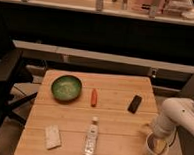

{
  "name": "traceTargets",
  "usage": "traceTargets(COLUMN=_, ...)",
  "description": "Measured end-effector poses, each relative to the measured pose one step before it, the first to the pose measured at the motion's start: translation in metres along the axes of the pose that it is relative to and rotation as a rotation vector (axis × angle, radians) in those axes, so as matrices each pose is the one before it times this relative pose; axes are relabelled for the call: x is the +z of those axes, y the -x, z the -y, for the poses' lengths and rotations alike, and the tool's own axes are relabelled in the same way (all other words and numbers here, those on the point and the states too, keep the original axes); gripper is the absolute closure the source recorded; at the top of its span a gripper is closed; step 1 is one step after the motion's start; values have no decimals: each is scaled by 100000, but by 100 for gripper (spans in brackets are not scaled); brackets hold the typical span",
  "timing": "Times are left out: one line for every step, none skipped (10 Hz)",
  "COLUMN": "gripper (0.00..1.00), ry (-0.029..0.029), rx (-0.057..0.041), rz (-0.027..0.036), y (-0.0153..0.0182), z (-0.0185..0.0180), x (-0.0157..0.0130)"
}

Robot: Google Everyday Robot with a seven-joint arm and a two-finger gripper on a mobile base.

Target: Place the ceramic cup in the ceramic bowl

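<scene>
The ceramic cup, small and cream with a yellowish inside, stands upright near the table's front right corner. My gripper hangs at the end of the white arm, right at the cup's far rim, and it is open; the cup still rests on the table. Far across the table, at the back left, sits the ceramic bowl, wide, shallow and green inside.
On the wooden table lie an orange stick-shaped item, a black flat object, a clear bottle with a white label on its side, and a white packet. A dark chair stands to the left.
</scene>
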Motion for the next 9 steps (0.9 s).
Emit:
traceTargets(gripper=20, ry=19, rx=-55, rz=43, y=-20, z=-5, x=-15)
traceTargets(gripper=20, ry=80, rx=-129, rz=-78, y=0, z=9, x=-1)
traceTargets(gripper=20, ry=145, rx=-165, rz=-132, y=-13, z=15, x=8)
traceTargets(gripper=20, ry=93, rx=-146, rz=-88, y=-6, z=13, x=0)
traceTargets(gripper=20, ry=29, rx=-81, rz=-22, y=-6, z=-2, x=2)
traceTargets(gripper=20, ry=12, rx=-109, rz=23, y=-13, z=0, x=-21)
traceTargets(gripper=20, ry=75, rx=-62, rz=-17, y=-33, z=-19, x=-9)
traceTargets(gripper=20, ry=57, rx=-75, rz=-25, y=-28, z=-10, x=-17)
traceTargets(gripper=20, ry=61, rx=-76, rz=-32, y=-22, z=9, x=-18)
